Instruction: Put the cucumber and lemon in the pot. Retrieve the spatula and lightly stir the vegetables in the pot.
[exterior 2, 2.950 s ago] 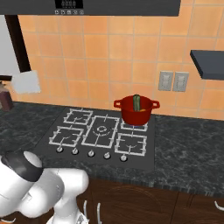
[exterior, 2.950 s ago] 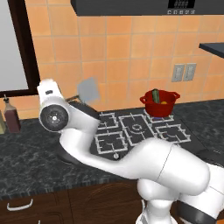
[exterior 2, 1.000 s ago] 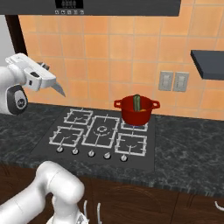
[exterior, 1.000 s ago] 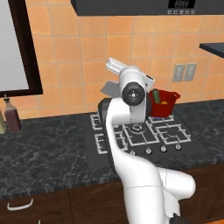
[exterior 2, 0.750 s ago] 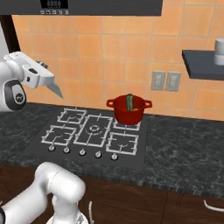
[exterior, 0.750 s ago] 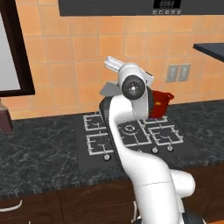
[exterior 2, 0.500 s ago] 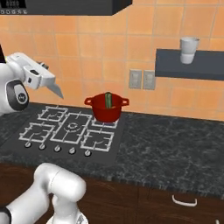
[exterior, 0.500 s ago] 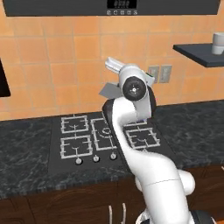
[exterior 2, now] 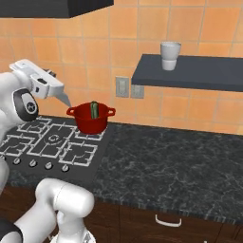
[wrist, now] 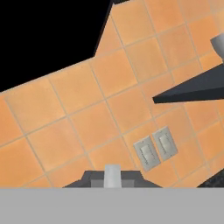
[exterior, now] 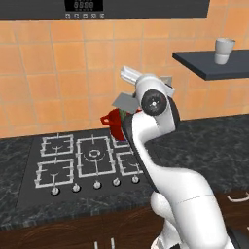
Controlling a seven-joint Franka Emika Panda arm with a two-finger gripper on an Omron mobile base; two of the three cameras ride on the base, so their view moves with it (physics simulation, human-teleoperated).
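Gripper (exterior 2: 56, 92): raised high over the right part of the stove, jaws drawn fully together on the spatula (exterior 2: 63, 98), whose pale grey blade slants down from the fingers toward the pot; in the left base view the same blade (exterior: 126, 101) shows as a flat grey panel just left of the arm's upper joint, above the pot. Hand view: looks at the orange tiled wall, with a double wall switch (wrist: 155, 147) low at right and the edge of a dark shelf (wrist: 192, 89) further right. Pot (exterior 2: 91, 117): red, round, two short side handles, standing on the rear right burner of the stove (exterior 2: 50, 140). Cucumber (exterior 2: 94, 109): dark green, upright in the pot, its tip rising above the rim. Lemon: cannot be made out inside the pot. Stove: dark cooktop with pale grates and a row of knobs along its front edge, set in a black speckled counter (exterior 2: 166, 163). Wall shelf (exterior 2: 190, 71): dark, carries a pale cup (exterior 2: 170, 55). Range hood (exterior: 126, 7): dark, above the stove.
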